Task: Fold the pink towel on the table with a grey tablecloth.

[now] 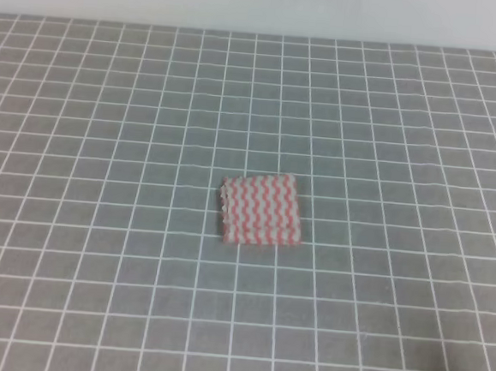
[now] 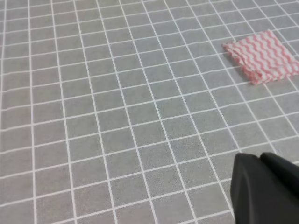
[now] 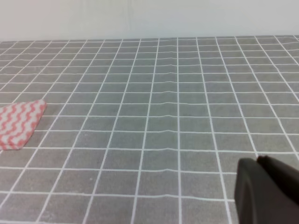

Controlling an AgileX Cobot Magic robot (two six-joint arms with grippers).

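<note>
Pink-and-white wavy stripes mark the towel [image 1: 261, 210], which lies near the middle of the desk [image 1: 105, 140] in the high view, a touch toward 6 o'clock of centre. It is folded into a compact, roughly square pad covering a few grid squares, with stacked layer edges showing along its 9 o'clock and 6 o'clock sides. Its outline sits slightly skewed to the white grid lines. Nothing touches it.

Grey cloth ruled with thin white lines spreads out from the towel in every direction and fills nearly the whole high view; a pale wall [image 1: 262, 6] closes it off at 12 o'clock.

From the left wrist camera the towel [image 2: 261, 56] appears toward 2 o'clock, well apart from the left hand [image 2: 264, 189], of which only a dark, rounded piece shows at the 5 o'clock corner, above bare grid. Whether that hand is wide or narrow cannot be told from this piece.

From the right wrist camera a corner of the towel [image 3: 18, 122] shows at 9 o'clock, cut by the frame edge. The right hand [image 3: 266, 189] is again only a dark shape at 5 o'clock, well apart from the cloth, and its opening cannot be told either. A slight ripple runs through the desk cloth [image 3: 177, 93] up the middle of this view.
</note>
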